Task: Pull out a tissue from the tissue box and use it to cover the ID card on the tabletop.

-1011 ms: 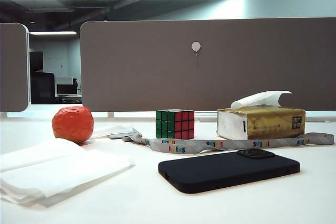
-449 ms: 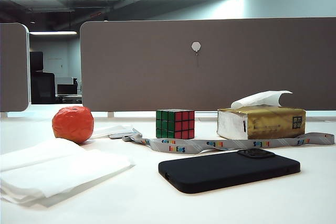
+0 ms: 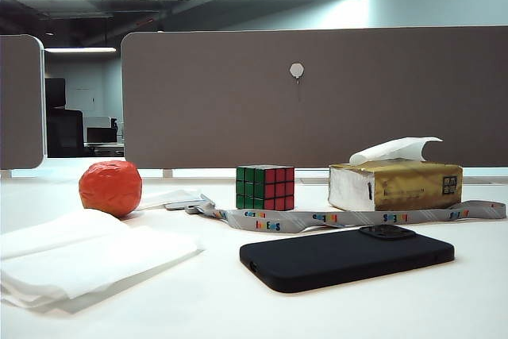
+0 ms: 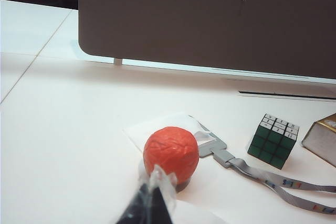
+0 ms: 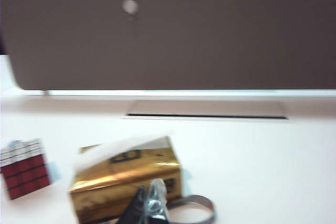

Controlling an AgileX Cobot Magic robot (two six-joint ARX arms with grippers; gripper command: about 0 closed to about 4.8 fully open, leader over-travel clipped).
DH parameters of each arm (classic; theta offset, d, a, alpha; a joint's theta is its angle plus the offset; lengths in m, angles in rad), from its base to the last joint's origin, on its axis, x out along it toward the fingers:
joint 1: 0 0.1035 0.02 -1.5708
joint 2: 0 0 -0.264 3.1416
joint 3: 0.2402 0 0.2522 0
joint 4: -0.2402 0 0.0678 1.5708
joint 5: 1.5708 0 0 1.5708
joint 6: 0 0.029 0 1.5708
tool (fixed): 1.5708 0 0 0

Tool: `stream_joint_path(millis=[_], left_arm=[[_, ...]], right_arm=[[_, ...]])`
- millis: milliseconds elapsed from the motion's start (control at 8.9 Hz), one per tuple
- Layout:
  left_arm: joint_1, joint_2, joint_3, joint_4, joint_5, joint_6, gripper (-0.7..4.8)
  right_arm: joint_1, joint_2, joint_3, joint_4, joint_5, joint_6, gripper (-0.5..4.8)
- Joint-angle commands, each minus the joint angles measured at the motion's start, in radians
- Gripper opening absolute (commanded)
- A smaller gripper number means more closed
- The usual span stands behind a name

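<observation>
The left gripper (image 4: 152, 203) hangs closed near the orange ball (image 4: 171, 154); the right gripper (image 5: 148, 205), closed and empty, hovers near the tissue box (image 5: 126, 177); a tissue (image 3: 394, 149) sticks up from it.

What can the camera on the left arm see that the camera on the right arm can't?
Only the left wrist view shows the orange ball, the ID card behind it, and the left gripper, shut.

Only the right wrist view shows the tissue poking out of the box, and the right gripper, shut, near the box.

Both show the puzzle cube, the gold tissue box, the grey lanyard, the grey divider and the white tabletop.
</observation>
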Motion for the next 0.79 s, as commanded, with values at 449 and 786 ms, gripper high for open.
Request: stream_joint_path(millis=[449,786], left_arm=[[0.0,0.001,0.004,-0.057,-0.047,0.048,-0.06],[0.0,0.001,0.004,-0.039,-0.044,0.204,-0.06]], right_arm=[[0.001,-0.001,0.0,-0.025,0.048,-0.003,-0.05],[0.001,-0.001,0.0,-0.044,0.048,-0.004,-0.05]])
